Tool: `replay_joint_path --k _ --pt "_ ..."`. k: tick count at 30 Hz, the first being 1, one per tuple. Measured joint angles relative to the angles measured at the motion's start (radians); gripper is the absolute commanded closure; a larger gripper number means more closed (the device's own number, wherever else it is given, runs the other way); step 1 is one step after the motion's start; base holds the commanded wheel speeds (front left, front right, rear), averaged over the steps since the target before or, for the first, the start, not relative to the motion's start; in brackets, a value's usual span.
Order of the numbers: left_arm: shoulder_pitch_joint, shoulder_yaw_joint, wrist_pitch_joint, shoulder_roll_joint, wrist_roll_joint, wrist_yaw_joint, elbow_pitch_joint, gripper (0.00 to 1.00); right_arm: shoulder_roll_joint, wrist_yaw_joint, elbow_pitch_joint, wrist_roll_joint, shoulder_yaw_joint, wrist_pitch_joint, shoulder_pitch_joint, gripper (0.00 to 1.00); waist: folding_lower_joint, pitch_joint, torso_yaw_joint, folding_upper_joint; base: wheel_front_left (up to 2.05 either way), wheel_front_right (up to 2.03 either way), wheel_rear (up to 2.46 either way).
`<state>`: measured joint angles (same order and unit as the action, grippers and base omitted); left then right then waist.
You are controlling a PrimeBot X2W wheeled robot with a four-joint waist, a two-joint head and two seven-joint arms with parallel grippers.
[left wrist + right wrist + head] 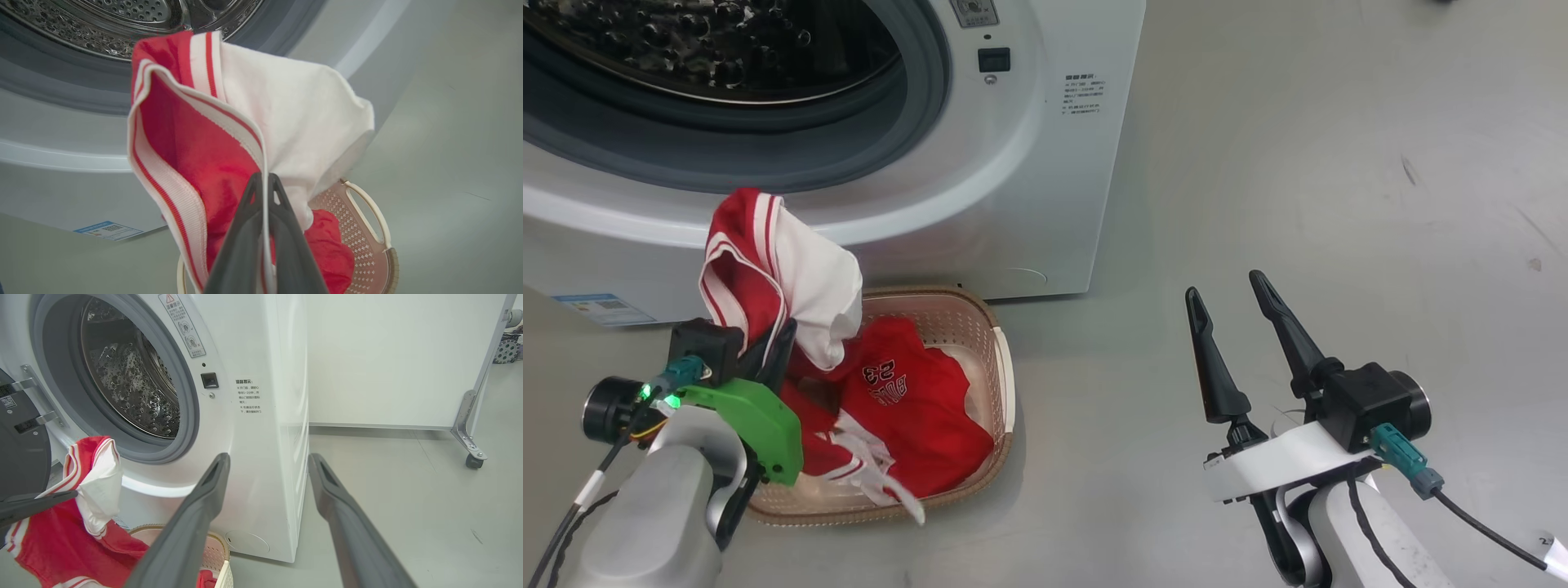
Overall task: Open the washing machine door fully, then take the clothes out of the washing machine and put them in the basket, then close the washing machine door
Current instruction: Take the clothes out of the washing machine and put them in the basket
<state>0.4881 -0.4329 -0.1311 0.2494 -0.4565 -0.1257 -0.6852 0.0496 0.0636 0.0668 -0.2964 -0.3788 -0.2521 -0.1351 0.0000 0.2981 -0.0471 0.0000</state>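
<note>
Over the cream basket (931,292), just in front of the white washing machine (1029,163), the left gripper (263,180) is clamped on a white-trimmed fold of the red jersey (196,155), which rises above the fingers while another red garment, number 23 showing, lies in the basket. Well to the right, over grey floor (1339,204), the right gripper (1223,286) holds nothing, its fingers spread apart. Beside the steel drum (686,49), the washing machine door (18,457) stands open.
</note>
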Motion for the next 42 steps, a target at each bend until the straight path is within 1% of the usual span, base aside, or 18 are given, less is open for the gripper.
replay_joint_path --k 9,11,14,17,21,27,33,34,38,42 --pt "-0.007 -0.05 0.052 0.036 -0.019 0.0 -0.009 1.0 0.0 0.001 -0.036 0.0 -0.011 0.0 0.0 0.0 0.0 0.059 -0.041 0.0 0.0 0.0 0.0" --pt "-0.007 -0.063 0.062 0.053 -0.018 -0.003 -0.018 1.0 0.0 0.01 -0.047 0.0 -0.015 0.0 -0.001 0.0 0.0 0.078 -0.051 0.0 0.0 0.0 0.0" --pt "-0.006 -0.073 0.072 0.08 -0.018 -0.003 -0.028 1.0 0.0 0.011 -0.063 0.0 -0.017 0.0 -0.004 0.0 0.0 0.11 -0.069 0.0 0.0 0.0 0.0" --pt "-0.001 -0.084 0.079 0.094 -0.018 -0.003 -0.035 1.0 0.0 0.014 -0.076 0.0 -0.021 0.0 -0.009 0.0 0.0 0.143 -0.087 0.0 0.0 0.0 0.0" --pt "0.028 -0.092 0.086 0.104 -0.018 -0.003 -0.047 1.0 0.0 0.022 -0.095 -0.001 -0.025 0.0 -0.024 0.0 0.0 0.189 -0.114 0.0 0.0 0.0 0.0" --pt "0.075 -0.095 0.106 0.148 -0.017 -0.003 -0.082 1.0 0.0 0.036 -0.127 -0.008 -0.039 0.0 -0.045 0.0 0.0 0.257 -0.155 0.0 0.0 0.0 0.0" --pt "0.116 -0.102 0.122 0.174 -0.016 -0.003 -0.115 1.0 0.0 0.038 -0.151 -0.011 -0.046 0.0 -0.057 0.0 0.0 0.32 -0.196 0.0 0.0 0.0 0.0" --pt "0.121 -0.104 0.124 0.182 -0.016 -0.003 -0.121 1.0 0.0 0.044 -0.155 -0.012 -0.048 0.0 -0.059 0.0 0.0 0.33 -0.203 0.0 0.0 0.0 0.0" --pt "0.129 -0.149 0.148 0.217 0.025 -0.003 -0.155 1.0 -0.001 0.046 -0.164 -0.012 -0.055 0.0 -0.063 0.0 0.0 0.368 -0.23 0.0 0.0 0.0 0.0" --pt "0.133 -0.155 0.149 0.221 0.035 -0.003 -0.183 1.0 -0.001 0.053 -0.175 -0.018 -0.056 0.0 -0.068 0.0 0.0 0.403 -0.255 0.0 0.0 0.0 0.0"
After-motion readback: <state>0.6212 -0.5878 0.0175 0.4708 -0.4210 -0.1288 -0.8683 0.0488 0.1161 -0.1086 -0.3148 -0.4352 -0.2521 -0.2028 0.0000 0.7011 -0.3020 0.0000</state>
